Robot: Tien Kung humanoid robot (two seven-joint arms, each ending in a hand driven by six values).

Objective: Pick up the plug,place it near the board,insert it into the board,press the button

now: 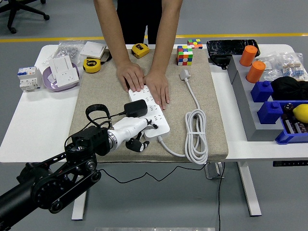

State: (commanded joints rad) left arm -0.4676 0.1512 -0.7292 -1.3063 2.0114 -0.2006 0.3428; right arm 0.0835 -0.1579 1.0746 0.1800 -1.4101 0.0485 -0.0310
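A white power strip (155,114) lies on the tan mat (202,96). The black plug (135,108) sits on the strip's left side, and its black cable loops back to the left. Just below the plug is my left hand (138,134), which does not hold it. One black finger (150,124) reaches onto the strip's near end, while the other fingers curl under. A person at the far side presses both hands (144,79) flat on the strip's far end. My right arm is out of view.
The strip's white cord (196,132) lies coiled on the mat's right side. A Rubik's cube (184,55), tape measures (91,65) and white sockets (62,70) lie at the back. Grey and blue bins (269,110) with orange cylinders stand on the right.
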